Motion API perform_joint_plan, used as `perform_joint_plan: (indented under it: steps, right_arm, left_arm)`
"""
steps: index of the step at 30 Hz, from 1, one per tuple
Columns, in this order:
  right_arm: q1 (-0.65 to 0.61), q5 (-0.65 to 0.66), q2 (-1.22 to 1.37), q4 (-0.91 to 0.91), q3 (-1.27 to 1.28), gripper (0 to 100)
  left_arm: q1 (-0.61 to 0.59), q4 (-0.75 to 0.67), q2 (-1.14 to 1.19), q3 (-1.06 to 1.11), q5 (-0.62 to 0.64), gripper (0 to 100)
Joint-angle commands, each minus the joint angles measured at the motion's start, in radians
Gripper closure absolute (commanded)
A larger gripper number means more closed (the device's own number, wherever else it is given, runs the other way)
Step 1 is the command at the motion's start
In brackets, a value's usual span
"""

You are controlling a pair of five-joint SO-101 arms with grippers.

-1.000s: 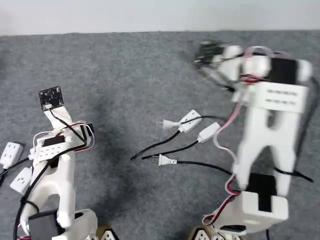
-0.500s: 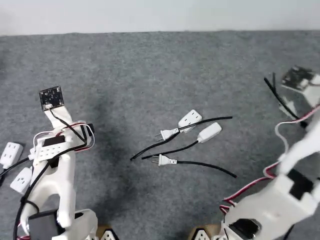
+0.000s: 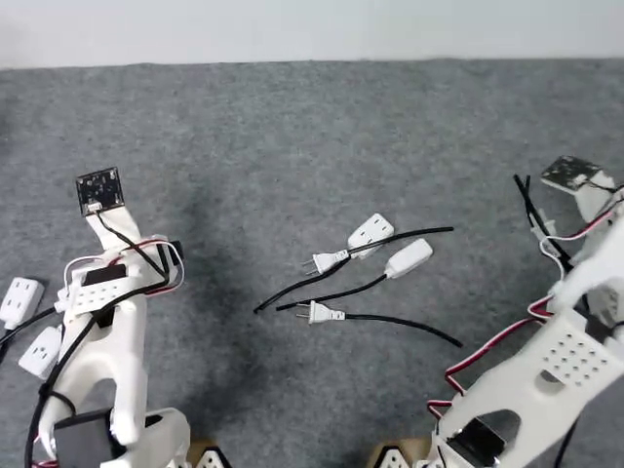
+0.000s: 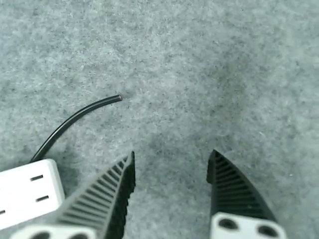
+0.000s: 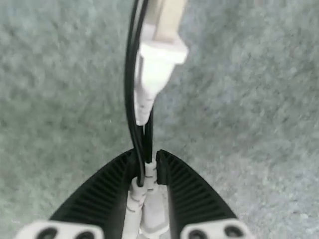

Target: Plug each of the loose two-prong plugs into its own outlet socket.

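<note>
Far left of the loose plug [image 3: 317,312], the left gripper [image 4: 173,157] hangs over the grey table [image 3: 244,127] with its jaws wide apart, holding nothing. An outlet [image 4: 25,194] lies just beside one jaw, and a bare cord end [image 4: 117,98] is near it. That gripper looks well placed to pin the outlet down, so the outlet does not slide when a plug is pushed in.

Just above and right of the loose plug lie a second plug [image 3: 330,260] and two sockets [image 3: 370,232] [image 3: 409,255], close together. None of them is mated.

Well right of the loose plug, the right gripper [image 5: 148,155] is clamped tight on the ribbed sleeve [image 5: 142,194] of a held plug [image 5: 158,59], with black cords [image 5: 130,74] pinched in beside it. The plug body hangs free beyond the jaws.

The step in hand seems to be setting this plug down at the right. A grip on the sleeve will likely let the body swing, so a hold nearer the body would steady it. For plugging in, the prongs should be squared to the slots and pushed straight in.
</note>
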Motion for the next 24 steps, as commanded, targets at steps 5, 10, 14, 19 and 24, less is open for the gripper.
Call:
perform_joint_plan:
  steps: [5, 10, 14, 19, 24]
  right_arm:
    - [-0.093, -0.069, -0.045, 0.033, -0.051, 60.2]
    - [-0.176, 0.008, -0.133, 0.162, -0.052, 50.2]
    - [-0.291, 0.002, -0.260, 0.252, -0.048, 54.1]
    - [-0.498, -0.109, -0.390, 0.248, 0.012, 56.4]
    - [-0.684, -0.152, -0.358, 0.229, 0.089, 56.4]
  left_arm:
    - [0.008, -0.035, -0.028, -0.001, 0.002, 77]
    - [0.008, -0.035, -0.028, -0.001, 0.003, 77]
    - [0.014, -0.035, -0.028, -0.001, 0.003, 77]
    - [0.020, -0.034, -0.028, -0.001, 0.002, 77]
    - [0.018, -0.034, -0.028, 0.002, 0.002, 77]
